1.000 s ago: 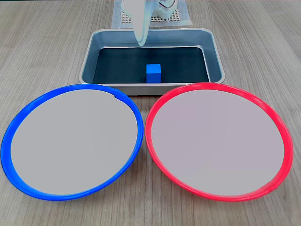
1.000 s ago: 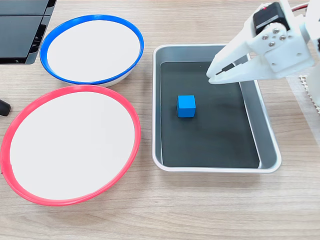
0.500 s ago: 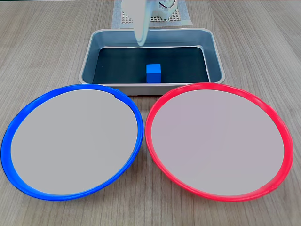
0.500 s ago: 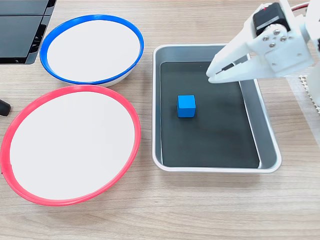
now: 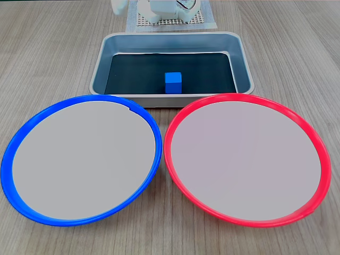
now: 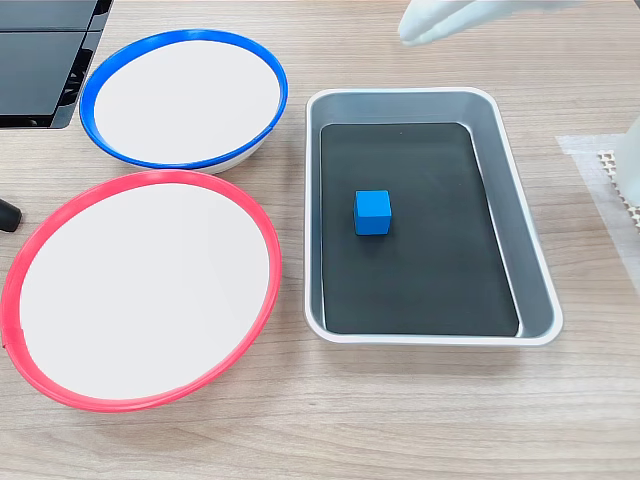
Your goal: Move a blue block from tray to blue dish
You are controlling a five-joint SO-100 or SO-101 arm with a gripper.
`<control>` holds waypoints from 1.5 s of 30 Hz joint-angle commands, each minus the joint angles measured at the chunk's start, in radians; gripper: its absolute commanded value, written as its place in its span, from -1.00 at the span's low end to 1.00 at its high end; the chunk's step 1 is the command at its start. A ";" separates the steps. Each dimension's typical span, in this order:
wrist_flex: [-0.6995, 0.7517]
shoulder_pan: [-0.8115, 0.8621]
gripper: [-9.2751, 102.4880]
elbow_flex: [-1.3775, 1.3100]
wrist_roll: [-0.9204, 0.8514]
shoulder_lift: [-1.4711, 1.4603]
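The blue block (image 6: 373, 212) sits on the dark bottom of the tray (image 6: 528, 268), a little left of the tray's middle and toward its upper half in a fixed view; in the other fixed view it (image 5: 172, 83) stands near the tray's front wall, just above the gap between the two dishes. Nothing touches it; the transfer has, by my reading, not begun in any visible way; picking up, carrying and setting down are all left.

The blue dish (image 6: 98, 76) lies in the upper left of that frame, empty, just beside the tray's left wall and touching or nearly touching the red dish (image 6: 266, 236) below it; in the other view the blue dish (image 5: 154, 139) fills the lower left, the red dish (image 5: 169, 136) the lower right.

The hand (image 6: 412, 33) shows as a blurred white shape at the top edge, above the tray's upper wall and over the bare worktop (image 6: 400, 410), well apart from the block; whether its fingers are apart or together I cannot tell.

The block is a cube, so it has no long axis; its faces run roughly square to the tray's walls, one flat face up.
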 commanded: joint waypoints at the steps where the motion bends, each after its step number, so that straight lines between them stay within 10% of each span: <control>1: 0.163 -0.060 -0.77 -0.224 -0.137 -0.261; 7: 0.282 -0.115 -0.61 -0.403 -0.584 -0.580; 19: 0.075 -0.166 -0.41 -0.506 -0.853 -0.974; 39: 0.104 -0.184 -0.84 -0.515 -0.815 -1.049; 45: 0.370 -0.187 -0.84 -0.689 -0.689 -0.939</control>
